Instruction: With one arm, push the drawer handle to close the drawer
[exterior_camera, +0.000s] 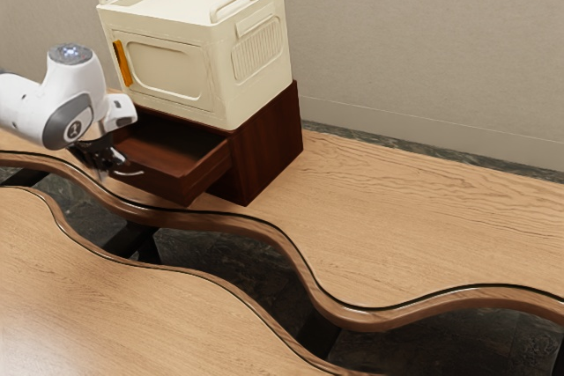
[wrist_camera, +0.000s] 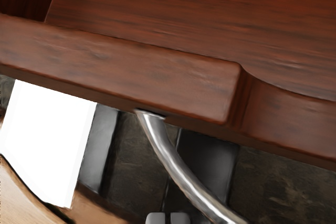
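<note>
Two jaws make up my gripper [exterior_camera: 109,163], and they are shut or very nearly so, with just a thin dark line between my fingertips [wrist_camera: 179,217]. I see nothing pinched in them. They are right by the shiny, bent handle [wrist_camera: 173,160], but I can't tell if they touch it.

The handle sticks out from the front of the drawer [wrist_camera: 121,66]. The drawer is open, poking out of the dark red-brown cabinet [exterior_camera: 270,143]. The drawer's front has a thick edge on top, with a dip near the handle. My white arm [exterior_camera: 66,99] comes in from the exterior view's left, in front of the drawer.

Above the drawer, a big cream box [exterior_camera: 257,99] sits on the cabinet, with an orange strip [exterior_camera: 122,63] on its front.

The cabinet stands on a light wood table [exterior_camera: 397,209]. Near the drawer's front, the table has a wavy edge. Past that edge is a wide, wavy gap where I can see down to the dark stone floor [exterior_camera: 233,257]. Across the gap from the drawer is one more piece of light wood [exterior_camera: 132,323]. Far behind the drawer and cabinet is a plain, pale wall [exterior_camera: 397,41].
</note>
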Robot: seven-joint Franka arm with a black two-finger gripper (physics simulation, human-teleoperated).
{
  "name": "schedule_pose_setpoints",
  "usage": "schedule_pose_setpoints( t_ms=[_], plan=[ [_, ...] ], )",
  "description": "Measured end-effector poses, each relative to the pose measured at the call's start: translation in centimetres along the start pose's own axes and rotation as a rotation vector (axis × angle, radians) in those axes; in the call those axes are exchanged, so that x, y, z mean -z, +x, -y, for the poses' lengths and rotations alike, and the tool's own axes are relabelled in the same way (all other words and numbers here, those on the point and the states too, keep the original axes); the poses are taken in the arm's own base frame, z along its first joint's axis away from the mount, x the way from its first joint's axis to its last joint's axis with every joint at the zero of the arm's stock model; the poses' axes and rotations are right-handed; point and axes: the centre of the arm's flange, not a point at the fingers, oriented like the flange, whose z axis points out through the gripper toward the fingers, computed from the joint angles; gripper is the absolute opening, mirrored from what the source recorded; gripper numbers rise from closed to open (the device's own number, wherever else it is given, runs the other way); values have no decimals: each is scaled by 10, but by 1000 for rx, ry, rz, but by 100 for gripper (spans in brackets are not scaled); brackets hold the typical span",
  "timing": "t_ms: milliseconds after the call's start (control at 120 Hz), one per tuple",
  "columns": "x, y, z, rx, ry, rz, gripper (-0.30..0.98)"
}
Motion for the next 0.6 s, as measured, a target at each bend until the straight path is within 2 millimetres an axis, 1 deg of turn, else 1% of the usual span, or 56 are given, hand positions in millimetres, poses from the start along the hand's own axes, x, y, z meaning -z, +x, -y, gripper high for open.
schedule_pose_setpoints(
  t_ms=[50,142,292,392,475,600],
  plan=[
    [1,5,0,-3,4,-21,-10],
    [1,10,-8,-19,2,-49,-10],
    [7,15,-30,-56,-13,-83,-10],
    [6,17,-32,-63,-9,-95,-10],
    [6,24,-33,-68,3,-108,-10],
    [4,28,-43,-87,5,-124,-10]
  ],
)
